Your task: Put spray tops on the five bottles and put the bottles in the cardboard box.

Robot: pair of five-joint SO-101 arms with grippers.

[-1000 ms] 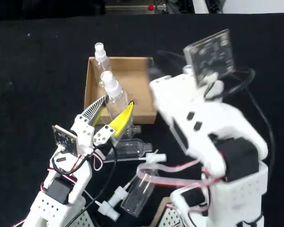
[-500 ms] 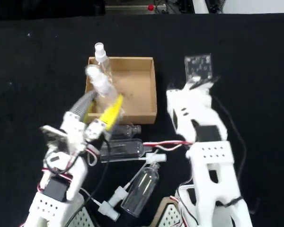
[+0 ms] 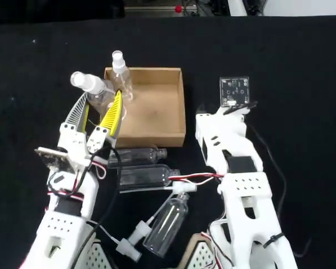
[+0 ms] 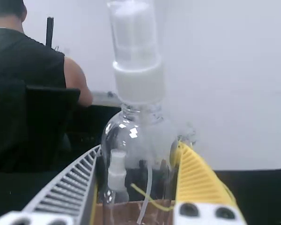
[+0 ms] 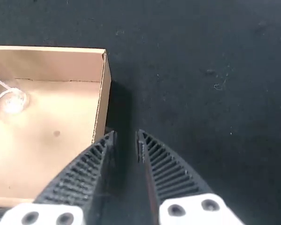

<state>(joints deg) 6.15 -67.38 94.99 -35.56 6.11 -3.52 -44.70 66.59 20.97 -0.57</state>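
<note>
The left hand clamps a capped bottle, tilted above the cardboard box's edge.

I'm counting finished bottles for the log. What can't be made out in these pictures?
High view: a cable passes the neck of the lower level-lying bottle, so whether its top is screwed on is unclear.
Left wrist view: the held bottle in the left gripper is cut off by the bottom edge; its height over the cardboard box is unknown.
Right wrist view: a bright round spot inside the box, too blurred to tell which bottle.
</note>
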